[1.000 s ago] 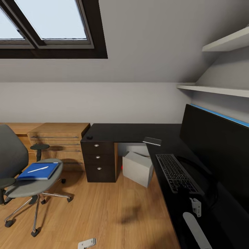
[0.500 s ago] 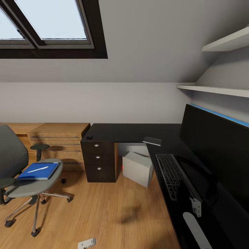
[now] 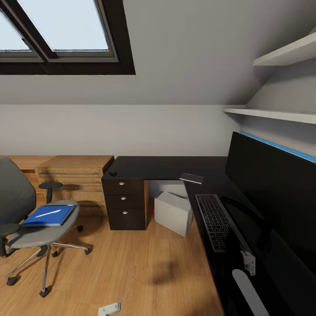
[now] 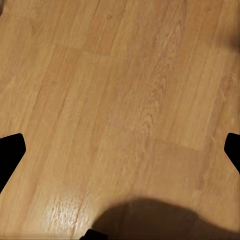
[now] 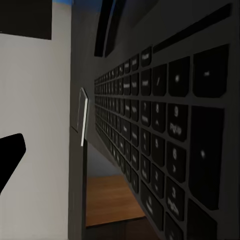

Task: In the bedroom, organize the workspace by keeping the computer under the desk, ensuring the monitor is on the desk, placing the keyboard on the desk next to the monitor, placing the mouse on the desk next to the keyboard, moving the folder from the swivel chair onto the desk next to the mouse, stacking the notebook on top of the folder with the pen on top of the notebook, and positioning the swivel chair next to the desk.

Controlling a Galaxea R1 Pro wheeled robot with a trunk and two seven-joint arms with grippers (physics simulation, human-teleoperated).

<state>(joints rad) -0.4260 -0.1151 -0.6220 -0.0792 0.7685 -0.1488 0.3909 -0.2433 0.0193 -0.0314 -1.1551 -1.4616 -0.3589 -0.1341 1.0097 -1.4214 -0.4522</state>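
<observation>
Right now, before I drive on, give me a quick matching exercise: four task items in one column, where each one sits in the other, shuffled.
Items:
1. folder
2. keyboard
3. computer
4. pen

Places:
A. on the floor under the desk
B. lying on top of the blue folder
C. on the desk in front of the monitor
D. on the seat of the swivel chair

Pairs: 1-D, 2-C, 3-A, 4-B
</observation>
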